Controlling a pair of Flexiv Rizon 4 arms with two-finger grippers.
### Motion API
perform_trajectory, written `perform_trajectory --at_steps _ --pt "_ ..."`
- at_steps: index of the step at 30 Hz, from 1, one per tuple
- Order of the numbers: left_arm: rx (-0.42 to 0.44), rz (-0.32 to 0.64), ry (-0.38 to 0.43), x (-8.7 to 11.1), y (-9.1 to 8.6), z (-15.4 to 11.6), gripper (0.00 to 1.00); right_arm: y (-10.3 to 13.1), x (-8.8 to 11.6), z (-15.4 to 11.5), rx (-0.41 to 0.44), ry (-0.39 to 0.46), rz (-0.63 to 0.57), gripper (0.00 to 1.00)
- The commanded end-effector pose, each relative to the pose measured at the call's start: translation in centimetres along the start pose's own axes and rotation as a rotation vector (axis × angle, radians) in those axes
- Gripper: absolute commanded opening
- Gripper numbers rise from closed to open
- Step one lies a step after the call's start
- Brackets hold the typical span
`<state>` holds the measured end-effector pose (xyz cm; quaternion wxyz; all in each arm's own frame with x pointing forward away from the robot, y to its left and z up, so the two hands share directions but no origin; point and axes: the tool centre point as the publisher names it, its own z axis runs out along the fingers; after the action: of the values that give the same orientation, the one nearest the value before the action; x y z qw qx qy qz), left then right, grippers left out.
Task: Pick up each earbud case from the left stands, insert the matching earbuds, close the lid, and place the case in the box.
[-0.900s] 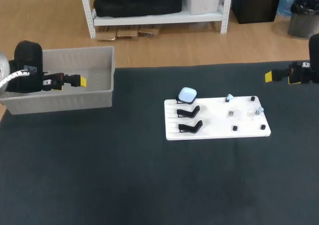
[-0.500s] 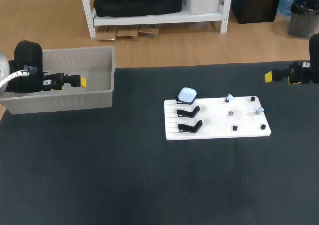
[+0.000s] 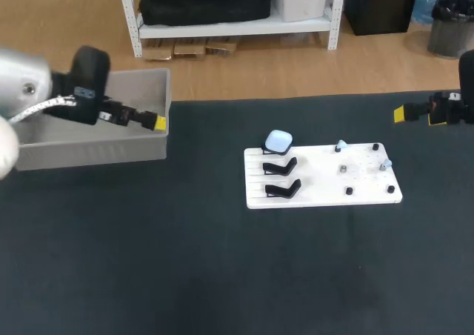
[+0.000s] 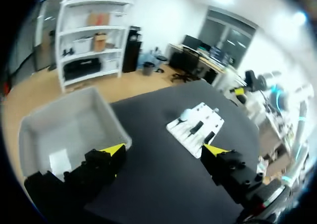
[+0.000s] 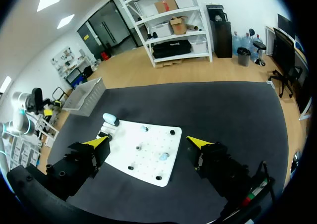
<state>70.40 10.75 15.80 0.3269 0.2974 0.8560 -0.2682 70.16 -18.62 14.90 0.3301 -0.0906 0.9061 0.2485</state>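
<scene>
Well, in the head view the earbud case (image 3: 279, 140) sits on the top stand at the 9 o'clock end of the white board (image 3: 322, 176). Two black stands (image 3: 281, 178) below it are bare. Two small blue earbuds (image 3: 341, 145) stand on pegs toward the board's 3 o'clock end. The left tool (image 3: 158, 121) hangs over the 3 o'clock wall of the grey box (image 3: 89, 153). From that tool the case lies at about 4 o'clock, well apart. The right tool (image 3: 400, 113) hangs at the far side of the bench (image 3: 185, 261). From it the case lies at about 8 o'clock, also well apart. Neither tool looks clearly nearer. The case looks round, so I cannot tell its long side.

In the left wrist view the left tool (image 4: 163, 152) has its fingers wide apart and holds nothing. The case (image 4: 185, 115) and board (image 4: 198, 127) are far ahead, a bit toward one finger. The box (image 4: 74, 102) is just beside the other finger.

In the right wrist view the right tool (image 5: 147, 144) is also spread wide and holds nothing. The board (image 5: 143, 152) lies ahead between its fingers. The case (image 5: 110, 119) sits at the board's far corner, on the side toward the box (image 5: 89, 96).

There is no writing I can read. A small label on the left arm is too tiny.
</scene>
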Motion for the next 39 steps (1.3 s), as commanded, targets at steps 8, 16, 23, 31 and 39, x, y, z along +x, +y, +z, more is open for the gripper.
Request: perform_trajectory --at_steps 8,16,23,31,39 --pt "0.175 0.332 -0.034 -1.9 -0.6 5.4 1.0 0.0 0.0 0.0 0.001 0.001 0.0 1.0" --pt "0.268 0.491 -0.003 -3.0 -1.6 8.5 1.0 0.0 0.0 0.0 0.001 0.001 0.0 1.0" --pt "0.31 0.565 0.021 -3.5 -1.7 11.2 1.0 0.0 0.0 0.0 0.001 0.001 0.0 1.0" --pt "0.371 0.607 0.04 -3.2 -2.0 13.9 1.0 0.0 0.0 0.0 0.001 0.001 0.0 1.0" --pt "0.419 0.635 0.041 -2.9 -2.6 16.4 1.0 0.0 0.0 0.0 0.001 0.001 0.0 1.0"
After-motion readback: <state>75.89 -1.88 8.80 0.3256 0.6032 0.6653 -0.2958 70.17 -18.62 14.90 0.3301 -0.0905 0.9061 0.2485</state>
